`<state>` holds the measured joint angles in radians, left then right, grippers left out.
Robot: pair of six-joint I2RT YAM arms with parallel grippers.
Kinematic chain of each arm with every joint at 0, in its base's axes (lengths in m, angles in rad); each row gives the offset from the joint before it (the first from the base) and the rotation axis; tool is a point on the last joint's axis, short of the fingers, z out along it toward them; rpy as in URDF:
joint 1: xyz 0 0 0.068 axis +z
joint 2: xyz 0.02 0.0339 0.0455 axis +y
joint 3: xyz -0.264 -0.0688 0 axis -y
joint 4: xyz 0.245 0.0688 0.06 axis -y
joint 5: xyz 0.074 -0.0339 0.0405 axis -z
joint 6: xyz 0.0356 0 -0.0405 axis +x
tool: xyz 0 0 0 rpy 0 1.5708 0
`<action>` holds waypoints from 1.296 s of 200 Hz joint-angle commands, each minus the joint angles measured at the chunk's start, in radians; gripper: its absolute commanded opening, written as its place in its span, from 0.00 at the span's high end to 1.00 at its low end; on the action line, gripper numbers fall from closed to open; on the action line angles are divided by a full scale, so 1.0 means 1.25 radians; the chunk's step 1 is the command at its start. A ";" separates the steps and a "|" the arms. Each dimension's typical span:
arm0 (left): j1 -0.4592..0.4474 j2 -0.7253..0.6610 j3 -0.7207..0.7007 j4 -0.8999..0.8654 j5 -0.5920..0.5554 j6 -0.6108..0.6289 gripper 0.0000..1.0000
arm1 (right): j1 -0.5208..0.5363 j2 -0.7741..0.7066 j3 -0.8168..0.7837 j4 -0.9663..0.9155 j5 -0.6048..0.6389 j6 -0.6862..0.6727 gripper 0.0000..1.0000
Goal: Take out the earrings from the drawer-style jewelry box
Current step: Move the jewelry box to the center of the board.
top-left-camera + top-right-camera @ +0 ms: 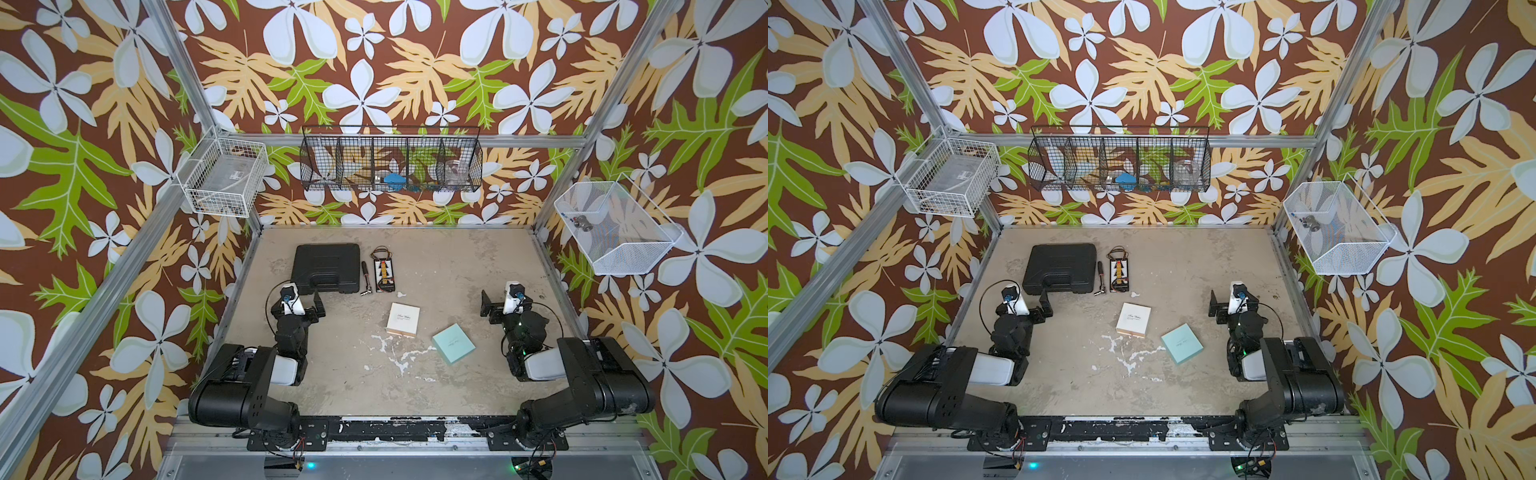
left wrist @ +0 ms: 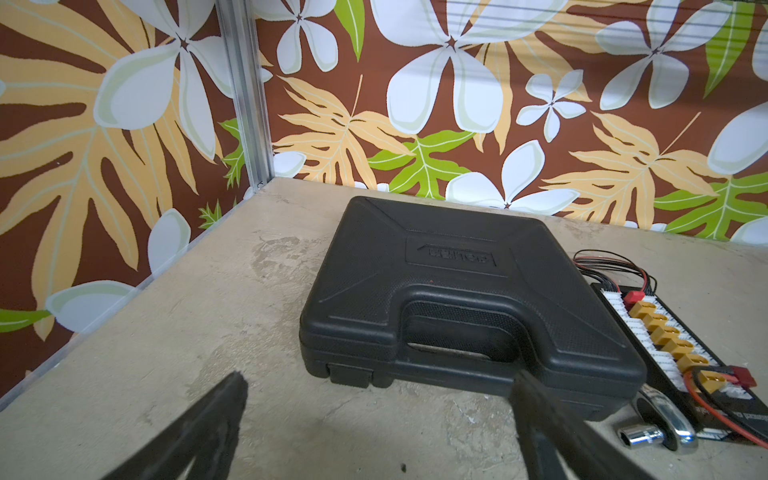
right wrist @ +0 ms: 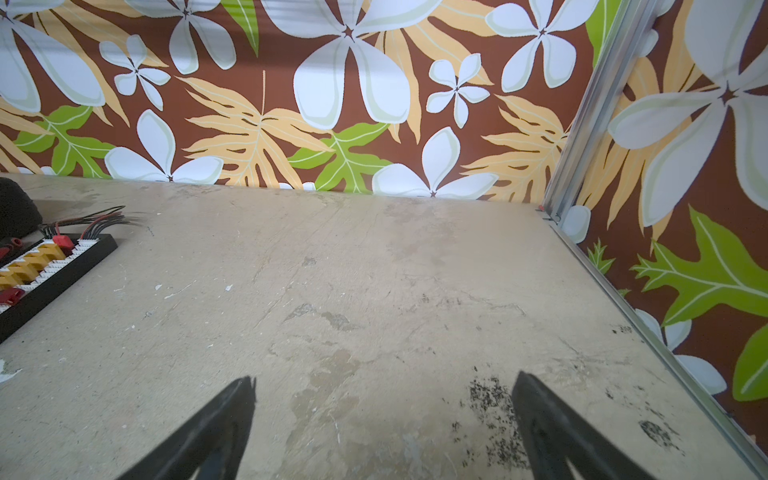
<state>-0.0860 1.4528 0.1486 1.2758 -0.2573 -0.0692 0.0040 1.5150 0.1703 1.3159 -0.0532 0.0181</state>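
Earrings are nowhere in sight, so I judge them shut inside the white box (image 1: 403, 318) in the middle of the table (image 1: 457, 257), near a teal box (image 1: 454, 344). They should be tiny, hard, slippery beads, best pinched singly at my fingertips once the light drawer is slid out by its near edge. My left gripper (image 2: 378, 384) and right gripper (image 3: 384, 382) both gape wide and empty, well apart from the boxes.

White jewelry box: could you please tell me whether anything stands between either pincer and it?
Nothing visible does. Bare table lies between the white box and both the left pincer and right pincer; the teal box sits just off the right one's path.
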 commanded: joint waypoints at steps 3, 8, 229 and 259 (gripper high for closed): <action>0.000 0.003 0.000 0.029 0.003 0.010 0.00 | -0.001 -0.002 0.000 0.022 -0.005 -0.004 0.00; 0.000 0.004 0.000 0.031 0.002 0.011 0.00 | 0.000 -0.001 0.000 0.023 -0.005 -0.004 0.00; 0.014 -0.409 0.390 -0.934 0.013 -0.663 0.00 | 0.061 -0.234 0.550 -1.058 0.026 0.697 0.00; -0.076 -0.371 0.410 -1.008 0.062 -0.704 0.00 | 0.154 -0.197 0.597 -1.239 0.043 0.640 0.00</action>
<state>-0.1089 0.9718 0.6518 0.1677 -0.3038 -0.8703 0.1230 1.2503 0.8856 0.0319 0.0029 0.8627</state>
